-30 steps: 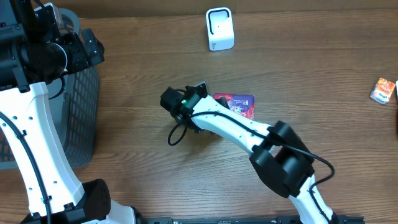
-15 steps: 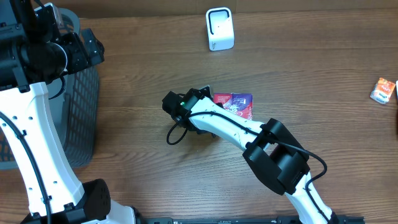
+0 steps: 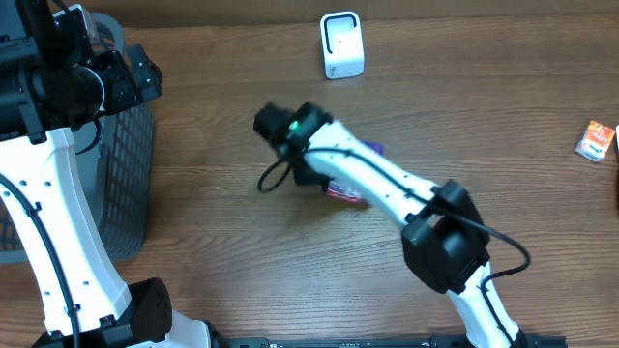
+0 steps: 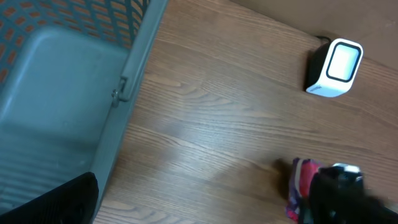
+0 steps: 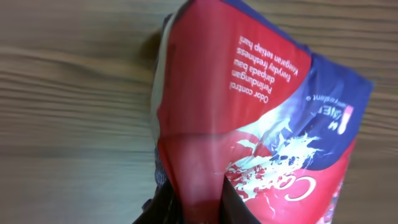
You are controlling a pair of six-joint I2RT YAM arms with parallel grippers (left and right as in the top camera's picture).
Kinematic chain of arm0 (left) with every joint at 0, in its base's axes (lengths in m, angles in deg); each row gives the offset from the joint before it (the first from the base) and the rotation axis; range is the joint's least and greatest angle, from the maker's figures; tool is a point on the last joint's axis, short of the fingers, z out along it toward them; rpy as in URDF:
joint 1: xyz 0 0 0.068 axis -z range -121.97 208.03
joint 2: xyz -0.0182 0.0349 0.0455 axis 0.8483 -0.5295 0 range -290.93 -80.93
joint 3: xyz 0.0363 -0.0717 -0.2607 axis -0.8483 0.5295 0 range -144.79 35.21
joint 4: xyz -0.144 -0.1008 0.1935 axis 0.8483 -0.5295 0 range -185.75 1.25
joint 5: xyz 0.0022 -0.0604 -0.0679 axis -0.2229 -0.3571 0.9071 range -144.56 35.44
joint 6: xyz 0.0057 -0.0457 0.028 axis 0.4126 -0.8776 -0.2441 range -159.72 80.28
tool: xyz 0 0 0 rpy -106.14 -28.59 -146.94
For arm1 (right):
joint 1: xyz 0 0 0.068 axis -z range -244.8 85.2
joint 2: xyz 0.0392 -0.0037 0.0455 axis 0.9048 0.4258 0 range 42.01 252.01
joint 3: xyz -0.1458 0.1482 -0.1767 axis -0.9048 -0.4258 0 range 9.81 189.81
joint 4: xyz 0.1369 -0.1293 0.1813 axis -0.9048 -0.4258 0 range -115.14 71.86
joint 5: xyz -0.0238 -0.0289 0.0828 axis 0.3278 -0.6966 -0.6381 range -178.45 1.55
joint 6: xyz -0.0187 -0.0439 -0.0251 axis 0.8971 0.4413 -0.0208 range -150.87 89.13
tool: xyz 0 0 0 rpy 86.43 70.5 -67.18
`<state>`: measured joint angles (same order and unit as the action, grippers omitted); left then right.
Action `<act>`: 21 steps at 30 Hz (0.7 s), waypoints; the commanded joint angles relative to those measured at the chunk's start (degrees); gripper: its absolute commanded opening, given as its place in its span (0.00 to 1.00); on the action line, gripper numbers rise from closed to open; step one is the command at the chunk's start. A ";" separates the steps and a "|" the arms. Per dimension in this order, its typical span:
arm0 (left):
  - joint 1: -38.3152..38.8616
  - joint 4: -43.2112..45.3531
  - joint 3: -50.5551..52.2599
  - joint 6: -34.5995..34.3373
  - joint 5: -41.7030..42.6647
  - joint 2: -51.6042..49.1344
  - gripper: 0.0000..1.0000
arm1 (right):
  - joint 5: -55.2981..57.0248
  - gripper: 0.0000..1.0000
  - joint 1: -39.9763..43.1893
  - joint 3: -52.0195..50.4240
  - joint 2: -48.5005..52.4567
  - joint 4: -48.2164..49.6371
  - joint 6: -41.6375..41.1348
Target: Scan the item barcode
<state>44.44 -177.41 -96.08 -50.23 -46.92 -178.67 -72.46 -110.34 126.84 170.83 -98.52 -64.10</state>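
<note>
Red packet (image 5: 249, 106) tight in right pincer (image 5: 202, 202)

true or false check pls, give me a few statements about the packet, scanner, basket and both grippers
1. The right gripper is clamped on a red and blue packet. True.
2. The white scanner lies inside the basket. False: it stands on the table, well apart from the basket.
3. The left gripper holds the packet. False: it is open, holds nothing and hangs over the basket.
4. A small orange item lies near the table's right edge. True.
</note>
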 commanded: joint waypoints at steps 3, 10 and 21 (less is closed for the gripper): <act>0.11 0.20 -0.76 0.22 -0.39 0.24 1.00 | -36.89 0.04 8.22 5.46 -5.70 2.54 11.80; 0.11 0.20 -0.76 0.22 -0.39 0.24 1.00 | -72.50 0.04 17.59 -0.63 -5.57 8.31 21.53; 0.11 0.20 -0.76 0.22 -0.39 0.24 1.00 | -70.55 0.12 25.90 -19.17 -5.57 18.58 15.56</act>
<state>44.44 -177.41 -96.08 -50.23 -46.92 -178.67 -145.99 -87.41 110.08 167.00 -81.08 -45.94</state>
